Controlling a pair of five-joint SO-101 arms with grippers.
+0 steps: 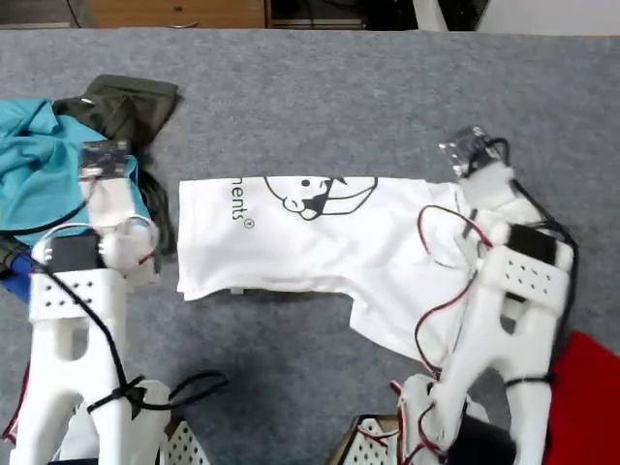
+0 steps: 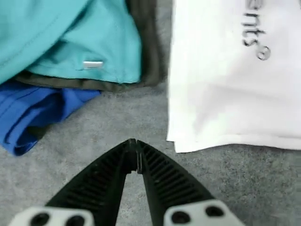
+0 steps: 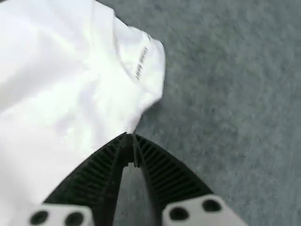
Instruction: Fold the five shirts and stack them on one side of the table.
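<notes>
A white shirt (image 1: 310, 242) with a black print lies spread across the middle of the grey table (image 1: 387, 87). My right gripper (image 3: 133, 149) is over the shirt's right side, shut and empty, with its tips above an edge of the white shirt (image 3: 70, 84). My left gripper (image 2: 136, 157) is shut and empty above bare table, just short of the white shirt's (image 2: 225, 94) near left corner. A teal shirt (image 1: 39, 174), a dark shirt (image 1: 121, 102) and a blue shirt (image 1: 8, 273) lie heaped at the left. A red shirt (image 1: 591, 387) sits at the right front.
The teal shirt (image 2: 70, 42) lies over the dark shirt (image 2: 146, 56), with the blue shirt (image 2: 37, 113) beside them, close to my left gripper. Bare table stretches along the far side. Wooden furniture (image 1: 174, 12) stands behind the table.
</notes>
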